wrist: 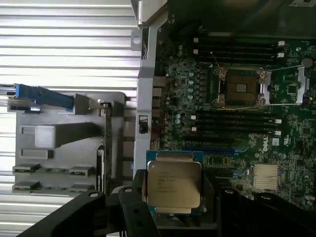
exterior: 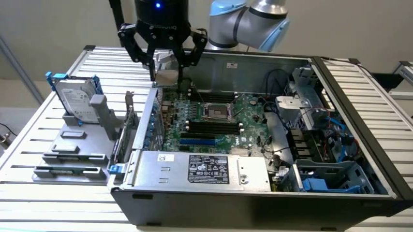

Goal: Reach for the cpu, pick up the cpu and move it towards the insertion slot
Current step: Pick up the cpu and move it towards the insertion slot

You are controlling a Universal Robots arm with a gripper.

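Cpu clamped in tool, above case edge.

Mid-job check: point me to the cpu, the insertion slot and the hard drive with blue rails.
cpu [wrist: 174, 185]: wrist view, on its silver metal top, held at the gripper.
insertion slot [exterior: 216, 112]: exterior view, on the socket's dark centre inside the metal frame.
hard drive [exterior: 72, 99]: exterior view, on its upright silver face.
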